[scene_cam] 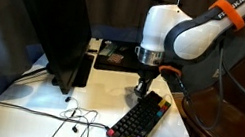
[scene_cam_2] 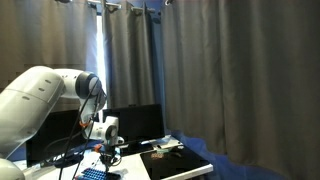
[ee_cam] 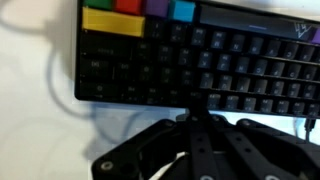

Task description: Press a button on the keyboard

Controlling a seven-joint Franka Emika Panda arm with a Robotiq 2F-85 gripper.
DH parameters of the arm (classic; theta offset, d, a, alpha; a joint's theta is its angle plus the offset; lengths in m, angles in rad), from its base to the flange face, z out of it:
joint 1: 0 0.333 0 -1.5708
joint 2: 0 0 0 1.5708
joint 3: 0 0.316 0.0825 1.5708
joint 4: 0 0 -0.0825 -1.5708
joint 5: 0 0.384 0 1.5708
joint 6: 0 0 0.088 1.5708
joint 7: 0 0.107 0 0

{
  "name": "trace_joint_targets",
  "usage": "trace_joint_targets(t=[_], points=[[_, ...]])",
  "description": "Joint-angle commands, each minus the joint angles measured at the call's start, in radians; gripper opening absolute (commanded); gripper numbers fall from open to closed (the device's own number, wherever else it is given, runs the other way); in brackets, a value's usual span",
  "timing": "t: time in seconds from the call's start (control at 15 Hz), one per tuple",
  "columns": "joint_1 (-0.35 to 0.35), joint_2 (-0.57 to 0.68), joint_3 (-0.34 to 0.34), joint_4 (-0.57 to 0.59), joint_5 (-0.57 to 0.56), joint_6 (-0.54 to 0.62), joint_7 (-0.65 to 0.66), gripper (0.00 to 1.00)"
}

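Observation:
The keyboard [scene_cam: 140, 123] is compact with black keys and a row of red, yellow, green and blue keys along one edge. It lies on the white table, angled towards the front edge. In the wrist view the keyboard [ee_cam: 200, 60] fills the upper half, its coloured keys at top left. My gripper [scene_cam: 143, 85] hangs straight down over the keyboard's far end. Its fingers are shut together, with nothing between them. In the wrist view the joined fingertips [ee_cam: 192, 100] are at the keyboard's near edge row of keys; I cannot tell whether they touch a key. The gripper also shows in an exterior view [scene_cam_2: 107, 150].
A large black monitor [scene_cam: 54, 26] stands to one side of the white table [scene_cam: 97, 95]. A thin cable [scene_cam: 71, 116] trails over the table beside the keyboard. A flat black mat [scene_cam_2: 175, 160] with small items lies at the far end. Dark curtains surround the table.

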Motion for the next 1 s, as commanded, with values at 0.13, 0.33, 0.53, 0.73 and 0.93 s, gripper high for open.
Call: trace_joint_targets(t=[0.13, 0.33, 0.53, 0.73, 0.93], points=[[0.015, 0.026, -0.002, 0.028, -0.001, -0.002, 0.026, 0.0], [0.018, 0.03, -0.005, 0.03, -0.004, -0.003, 0.029, 0.0], [0.018, 0.033, -0.005, 0.032, -0.004, -0.005, 0.03, 0.0], [0.02, 0.038, -0.008, 0.034, -0.006, -0.011, 0.033, 0.0], [0.02, 0.037, -0.008, 0.034, -0.006, -0.012, 0.036, 0.0]])
